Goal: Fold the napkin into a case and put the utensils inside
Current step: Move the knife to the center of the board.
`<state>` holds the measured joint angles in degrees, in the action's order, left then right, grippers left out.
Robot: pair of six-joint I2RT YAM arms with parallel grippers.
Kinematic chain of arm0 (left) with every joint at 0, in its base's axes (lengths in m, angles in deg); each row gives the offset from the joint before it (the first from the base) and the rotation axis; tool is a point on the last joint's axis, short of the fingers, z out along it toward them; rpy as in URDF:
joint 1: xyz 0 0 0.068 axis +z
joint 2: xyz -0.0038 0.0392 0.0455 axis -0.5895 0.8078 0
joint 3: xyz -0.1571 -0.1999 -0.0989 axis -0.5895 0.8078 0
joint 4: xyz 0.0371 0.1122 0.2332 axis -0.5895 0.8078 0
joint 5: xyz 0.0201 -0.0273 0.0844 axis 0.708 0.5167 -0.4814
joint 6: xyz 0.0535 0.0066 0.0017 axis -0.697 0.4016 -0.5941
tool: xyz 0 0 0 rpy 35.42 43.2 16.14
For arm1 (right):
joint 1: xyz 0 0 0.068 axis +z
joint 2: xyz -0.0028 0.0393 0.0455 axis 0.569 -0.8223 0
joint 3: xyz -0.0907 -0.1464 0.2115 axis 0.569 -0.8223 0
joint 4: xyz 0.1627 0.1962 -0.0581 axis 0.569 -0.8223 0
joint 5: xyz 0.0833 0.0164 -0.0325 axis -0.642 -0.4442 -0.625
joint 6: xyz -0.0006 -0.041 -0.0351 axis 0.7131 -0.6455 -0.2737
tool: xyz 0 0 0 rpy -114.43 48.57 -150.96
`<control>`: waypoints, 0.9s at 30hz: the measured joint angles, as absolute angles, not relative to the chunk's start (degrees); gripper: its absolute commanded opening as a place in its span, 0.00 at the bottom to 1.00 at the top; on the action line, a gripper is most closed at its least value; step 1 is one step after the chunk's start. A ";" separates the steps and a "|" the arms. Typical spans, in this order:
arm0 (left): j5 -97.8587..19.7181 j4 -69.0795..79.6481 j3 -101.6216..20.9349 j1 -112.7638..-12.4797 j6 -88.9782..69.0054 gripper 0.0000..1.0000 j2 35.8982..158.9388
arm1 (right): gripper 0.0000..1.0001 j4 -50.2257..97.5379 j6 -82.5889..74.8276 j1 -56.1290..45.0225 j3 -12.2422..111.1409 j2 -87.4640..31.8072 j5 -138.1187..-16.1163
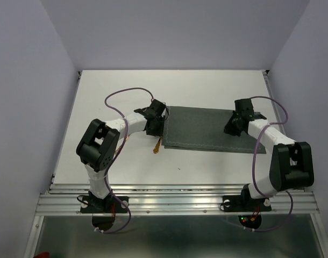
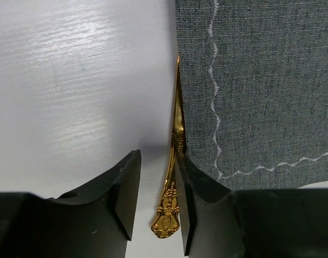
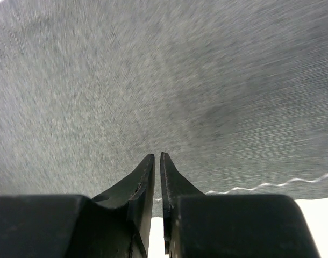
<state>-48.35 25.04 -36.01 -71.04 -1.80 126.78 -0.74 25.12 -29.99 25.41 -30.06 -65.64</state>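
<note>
Dark grey napkin (image 2: 261,80) with wavy white stitching, ornate gold utensil (image 2: 172,204), white woodgrain table (image 2: 72,107).

Both arms are bolted at the near edge and reach away from me. The left arm (image 1: 97,145) rises from its base to a raised black elbow, then its white forearm runs forward and inward. The left gripper (image 1: 154,126) points down at the end of it, its jaws standing partly apart with a clear gap between the black fingers (image 2: 126,188). The right arm (image 1: 290,164) mirrors it, elbow out to the right and forearm angling inward. The right gripper (image 1: 233,128) is tipped downward, its jaws drawn almost together with only a thin slit between them.
</note>
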 measured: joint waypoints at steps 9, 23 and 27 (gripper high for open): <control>-49.53 23.22 -34.74 -71.02 -2.08 0.41 127.57 | 0.15 -0.41 25.20 -27.39 25.41 -34.12 -67.56; -49.03 22.74 -31.40 -71.39 -2.08 0.47 124.29 | 0.15 1.18 25.36 -27.08 25.36 -36.04 -68.15; -48.26 22.90 -31.40 -72.15 -2.26 0.47 124.25 | 0.15 2.06 25.36 -26.98 25.34 -36.92 -68.24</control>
<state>-48.26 22.90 -31.40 -72.15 -2.26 124.25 2.06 25.36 -26.98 25.34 -36.92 -68.24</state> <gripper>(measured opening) 0.469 0.151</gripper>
